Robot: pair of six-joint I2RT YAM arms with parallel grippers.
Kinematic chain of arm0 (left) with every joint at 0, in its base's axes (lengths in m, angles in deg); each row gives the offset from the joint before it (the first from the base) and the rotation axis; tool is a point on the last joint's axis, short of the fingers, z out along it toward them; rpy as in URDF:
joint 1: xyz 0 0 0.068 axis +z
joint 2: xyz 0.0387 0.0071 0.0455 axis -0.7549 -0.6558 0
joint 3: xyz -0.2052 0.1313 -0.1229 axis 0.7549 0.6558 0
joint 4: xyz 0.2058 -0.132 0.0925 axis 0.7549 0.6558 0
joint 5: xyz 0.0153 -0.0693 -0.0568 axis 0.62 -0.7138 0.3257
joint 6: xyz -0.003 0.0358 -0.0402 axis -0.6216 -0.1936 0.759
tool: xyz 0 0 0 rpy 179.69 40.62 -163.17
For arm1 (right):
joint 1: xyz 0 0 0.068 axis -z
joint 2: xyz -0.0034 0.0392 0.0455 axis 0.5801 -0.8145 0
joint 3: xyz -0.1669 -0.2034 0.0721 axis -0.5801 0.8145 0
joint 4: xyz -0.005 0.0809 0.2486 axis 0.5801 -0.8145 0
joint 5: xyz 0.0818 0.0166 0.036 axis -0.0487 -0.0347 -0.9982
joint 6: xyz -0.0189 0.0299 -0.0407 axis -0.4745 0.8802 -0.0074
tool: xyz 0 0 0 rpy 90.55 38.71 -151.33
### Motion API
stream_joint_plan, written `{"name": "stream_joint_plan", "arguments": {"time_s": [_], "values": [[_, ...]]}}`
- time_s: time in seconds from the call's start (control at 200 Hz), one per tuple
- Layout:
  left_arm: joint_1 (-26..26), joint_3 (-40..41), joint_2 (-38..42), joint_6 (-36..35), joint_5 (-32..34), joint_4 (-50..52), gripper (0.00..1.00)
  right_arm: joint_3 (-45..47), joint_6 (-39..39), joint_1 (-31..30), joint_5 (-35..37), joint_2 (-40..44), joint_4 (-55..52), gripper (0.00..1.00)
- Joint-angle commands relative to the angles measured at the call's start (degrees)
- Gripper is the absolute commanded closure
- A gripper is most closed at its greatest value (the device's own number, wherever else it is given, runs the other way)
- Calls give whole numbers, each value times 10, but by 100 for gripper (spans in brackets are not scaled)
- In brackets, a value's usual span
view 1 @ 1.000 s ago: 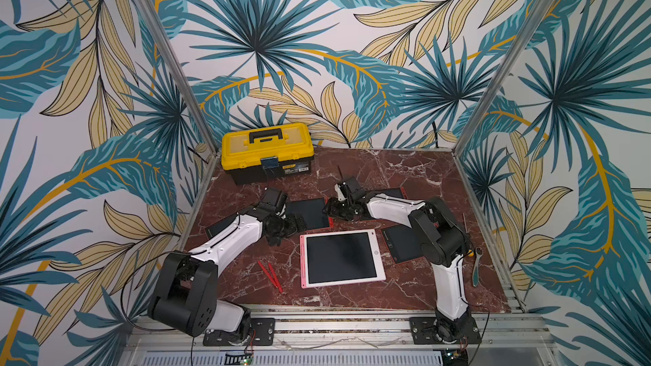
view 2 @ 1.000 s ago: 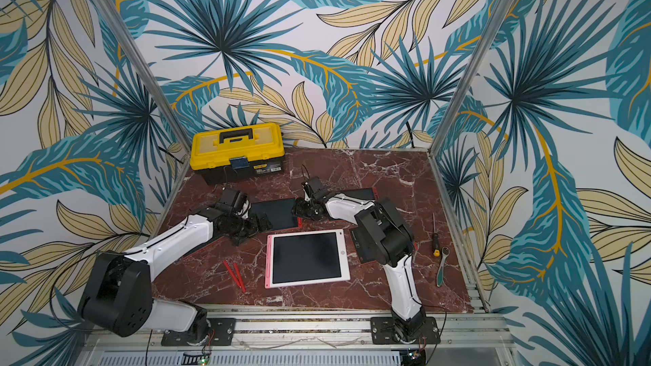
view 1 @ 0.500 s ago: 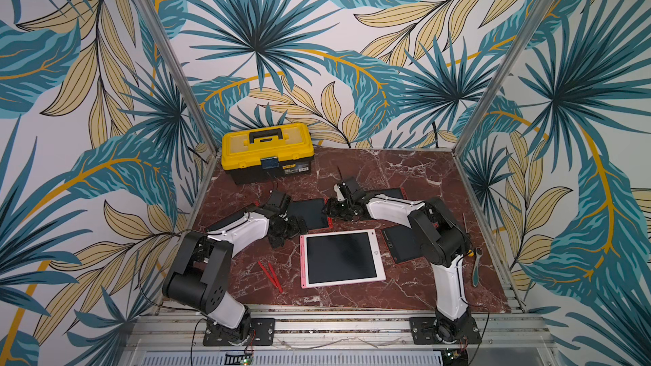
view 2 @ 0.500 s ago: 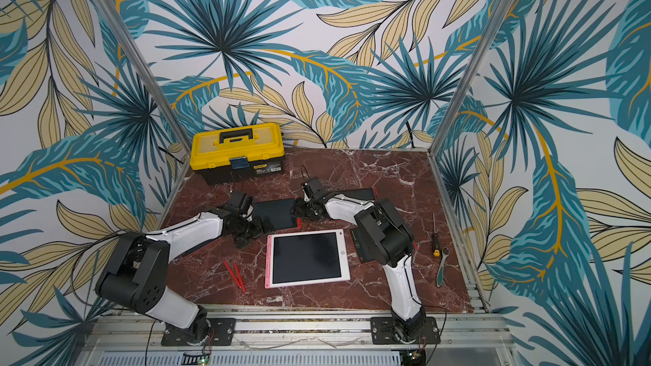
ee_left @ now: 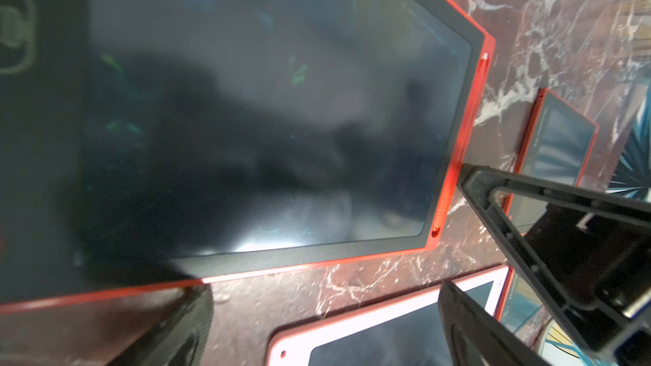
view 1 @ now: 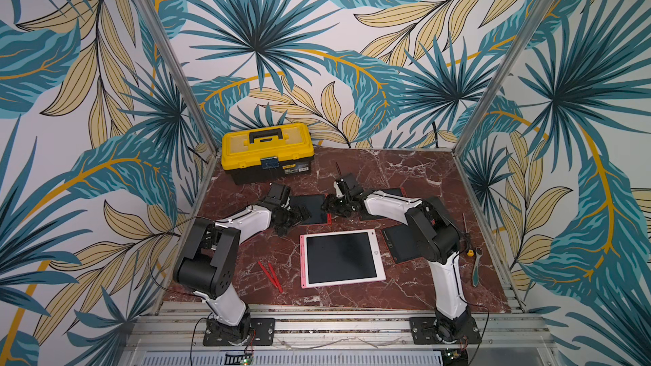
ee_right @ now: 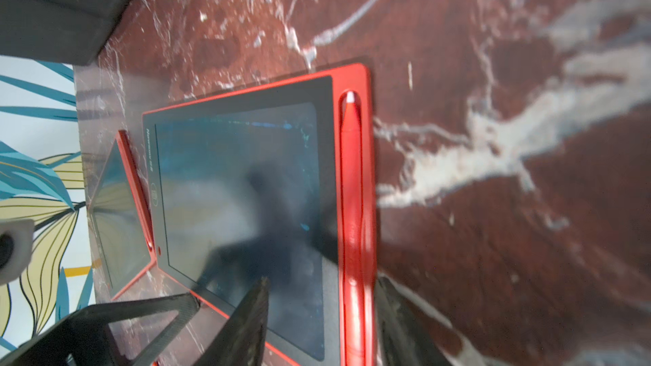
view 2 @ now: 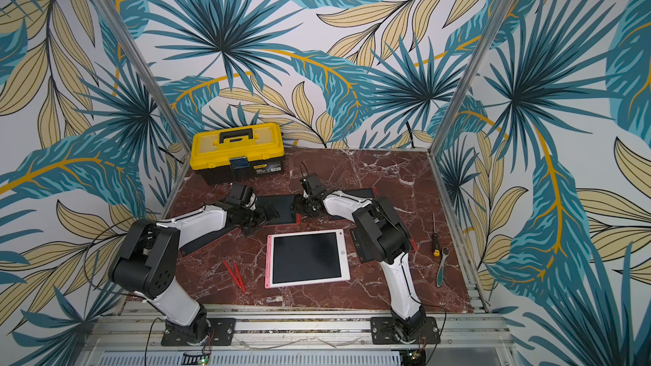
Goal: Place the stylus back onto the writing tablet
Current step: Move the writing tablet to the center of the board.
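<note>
A red-framed writing tablet lies flat at mid-table between the two grippers. In the right wrist view the red stylus lies along the side groove of that tablet. My right gripper hangs low over that edge, jaws apart. One finger is above the screen and one is outside the frame, with the stylus between them ungripped. My left gripper stands wide open and empty beside the near edge of the tablet.
A pink tablet lies in front, with two loose red styluses to its left. More red tablets lie at the right and under the left arm. A yellow toolbox stands at the back; a screwdriver and ratchet lie at the right edge.
The left arm's elbow has lifted and swung inward while its gripper stayed by the red tablet. The right arm has moved slightly.
</note>
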Motion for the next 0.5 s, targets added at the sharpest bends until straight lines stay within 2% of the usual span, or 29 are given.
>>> {"name": "stream_joint_plan", "arguments": {"time_s": [0.0, 0.205, 0.34, 0.496], "values": [[8, -8, -33, 4, -4, 0, 0, -37, -15, 7, 2, -33, -50, 50], [13, -28, -43, -5, -5, -3, 0, -84, -30, 14, 3, -48, -77, 50], [14, -29, -16, -25, -4, 23, 0, -68, -70, 18, 25, -16, -101, 49], [14, 9, 38, -45, -9, 46, 0, -32, -140, 28, 48, 33, -134, 47]]}}
